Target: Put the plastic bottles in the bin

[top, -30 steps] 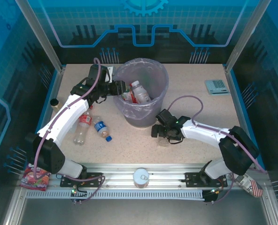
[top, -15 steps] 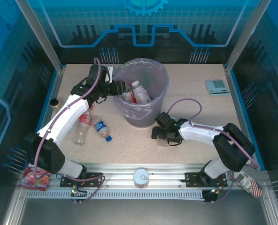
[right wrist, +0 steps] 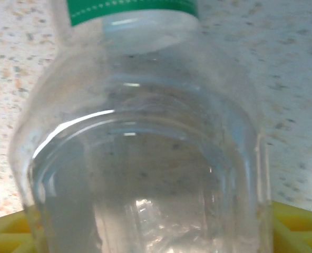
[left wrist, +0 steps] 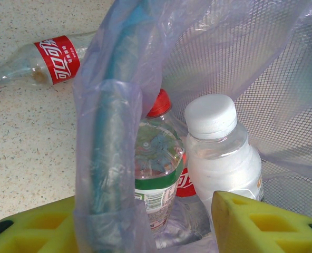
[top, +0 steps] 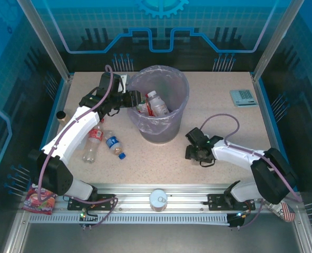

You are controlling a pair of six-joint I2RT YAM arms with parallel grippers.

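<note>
Bottle (right wrist: 140, 158) is being clamped in your right end effector (top: 195, 153). Lift high before swinging to eleven o'clock over the bin (top: 164, 132).

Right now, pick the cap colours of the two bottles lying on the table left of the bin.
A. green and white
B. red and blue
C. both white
B: the red-labelled bottle ends in a red cap, plain in the left wrist view, and the blue-labelled bottle beside it has a blue cap; both lie on the table left of the bin.
</note>
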